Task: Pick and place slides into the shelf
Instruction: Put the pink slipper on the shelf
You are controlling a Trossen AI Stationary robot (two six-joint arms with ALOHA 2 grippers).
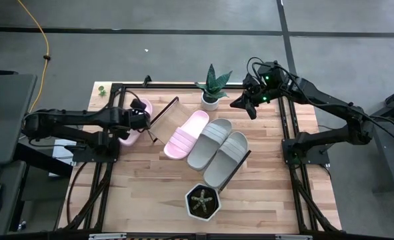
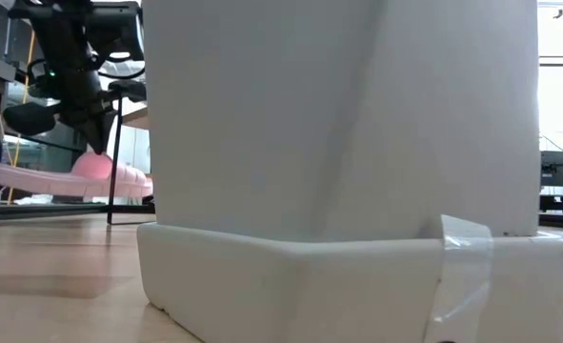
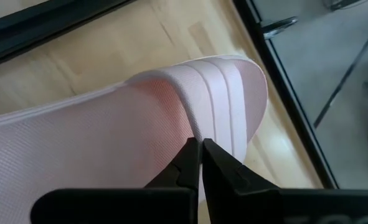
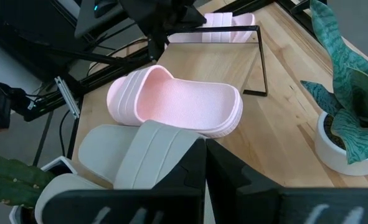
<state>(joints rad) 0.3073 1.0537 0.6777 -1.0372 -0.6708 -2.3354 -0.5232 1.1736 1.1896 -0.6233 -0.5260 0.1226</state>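
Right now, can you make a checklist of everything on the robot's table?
Surface: butcher-block tabletop, bare at the front left.
Job's things: one pink slide and two grey slides lie side by side on the shelf; another pink slide is at the left.
Clutter: leafy plant at the back, cactus pot at the front.
Grippers: left gripper shut on that pink slide's strap; right gripper in the air by the leafy plant, shut.
Cables: yellow cable on the floor.
Surroundings: grey floor; no person seen.
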